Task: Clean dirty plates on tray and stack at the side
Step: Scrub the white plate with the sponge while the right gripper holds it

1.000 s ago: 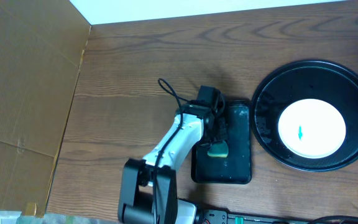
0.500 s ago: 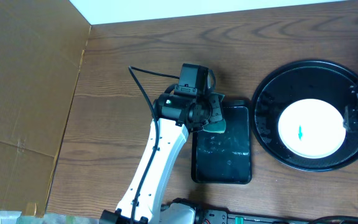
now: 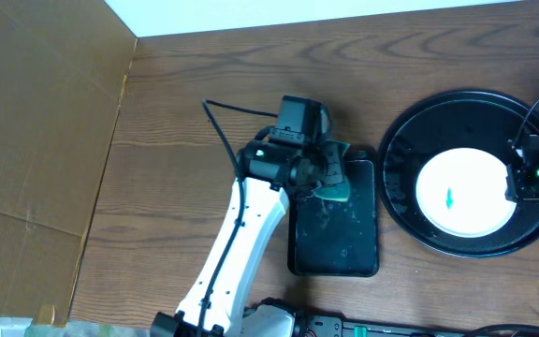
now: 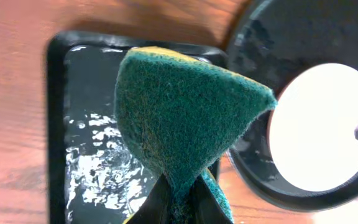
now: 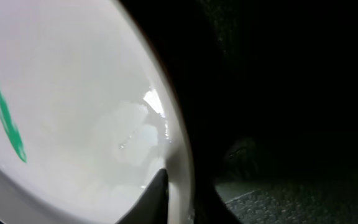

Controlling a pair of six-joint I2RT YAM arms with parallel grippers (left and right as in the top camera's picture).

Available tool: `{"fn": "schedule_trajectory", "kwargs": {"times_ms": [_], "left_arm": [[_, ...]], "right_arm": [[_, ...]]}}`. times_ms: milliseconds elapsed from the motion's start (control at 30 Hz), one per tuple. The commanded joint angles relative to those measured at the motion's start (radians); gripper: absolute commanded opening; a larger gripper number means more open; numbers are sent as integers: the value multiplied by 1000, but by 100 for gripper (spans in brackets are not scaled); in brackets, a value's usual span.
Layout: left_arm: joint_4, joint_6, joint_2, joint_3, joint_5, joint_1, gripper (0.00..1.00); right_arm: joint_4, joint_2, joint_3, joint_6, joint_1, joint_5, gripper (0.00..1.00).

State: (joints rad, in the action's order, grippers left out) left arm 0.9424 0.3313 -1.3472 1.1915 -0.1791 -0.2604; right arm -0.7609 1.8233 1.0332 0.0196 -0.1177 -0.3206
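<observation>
One white plate (image 3: 461, 192) with a teal smear (image 3: 450, 198) lies in the round black tray (image 3: 400, 140) at the right. My right gripper (image 3: 515, 183) is at the plate's right edge. In the right wrist view its fingers pinch the rim of the plate (image 5: 73, 112), one above and one below, so the right gripper (image 5: 185, 193) is shut on it. My left gripper (image 3: 330, 178) is shut on a green sponge (image 4: 179, 106) and holds it above the far end of a black rectangular tray (image 3: 335, 248) with water in it.
A brown cardboard wall (image 3: 36, 140) stands along the left of the wooden table. The water tray (image 4: 86, 124) lies close beside the round tray (image 4: 253, 37). Cables and a dark base sit at the near edge (image 3: 344, 328).
My left arm has lifted the sponge out of the water tray and swung it toward the far end. My right gripper has come in from the right and closed on the plate's rim.
</observation>
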Motion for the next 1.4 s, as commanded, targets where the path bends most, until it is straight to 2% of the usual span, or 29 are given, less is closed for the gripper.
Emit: {"fn": "schedule_trajectory", "kwargs": {"times_ms": [0, 300, 467, 700, 833, 1000, 1067, 1167, 1367], "left_arm": [[-45, -9, -23, 15, -66, -61, 7], [-314, 174, -191, 10, -135, -262, 7], [-469, 192, -325, 10, -135, -367, 7], [-538, 377, -518, 10, -136, -402, 8], [-528, 311, -581, 10, -123, -396, 7], [-418, 238, -593, 10, 97, -395, 7], [-401, 222, -594, 10, 119, -395, 7], [-426, 223, -594, 9, 49, -403, 7], [-626, 241, -602, 3, -249, -452, 7]], "right_arm": [[10, 30, 0, -14, -7, -50, 6], [6, 30, 0, 2, -7, -46, 2], [3, 30, 0, 2, -8, -47, 2], [-10, 30, 0, 2, -8, -47, 2], [-17, 30, 0, 2, -8, -47, 2], [-18, 30, 0, 2, -8, -47, 2], [-18, 30, 0, 2, -8, -47, 2], [-19, 30, 0, 2, -8, -47, 2], [-25, 30, 0, 2, -8, -47, 2]]}}
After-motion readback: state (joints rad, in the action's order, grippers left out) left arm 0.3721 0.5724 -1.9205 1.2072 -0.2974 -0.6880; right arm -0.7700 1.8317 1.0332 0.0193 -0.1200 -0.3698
